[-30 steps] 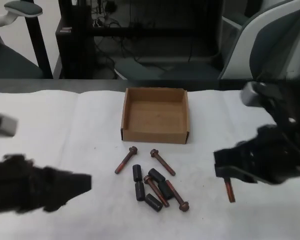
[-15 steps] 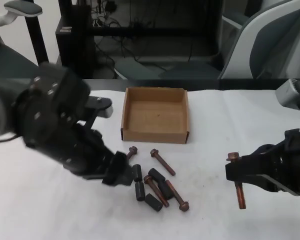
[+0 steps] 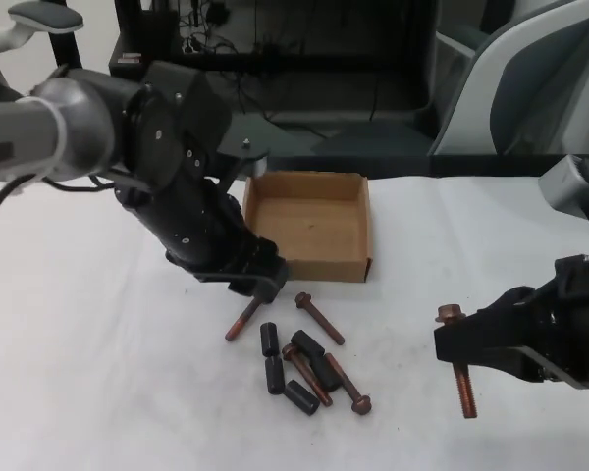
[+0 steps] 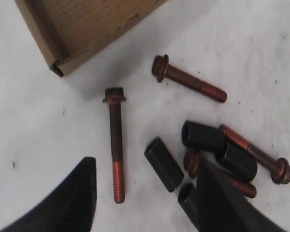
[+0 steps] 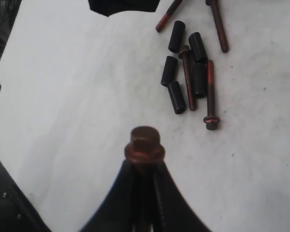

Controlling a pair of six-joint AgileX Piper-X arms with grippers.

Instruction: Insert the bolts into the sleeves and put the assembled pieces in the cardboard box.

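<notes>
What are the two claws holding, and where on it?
Right gripper holds a bolt just under its head, shank hanging down. Left gripper is open, holding nothing.

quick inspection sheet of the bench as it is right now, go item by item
surface: white cloth over the bench
job's things: cardboard box empty; four loose bolts and five black sleeves heaped in front of it, none assembled
clutter: nothing seen
grippers: left gripper open above the heap; right gripper shut on a fifth bolt, head up, off to the side
cables: cables tangled in the dark rack behind the bench
surroundings: grey chair behind the bench
</notes>
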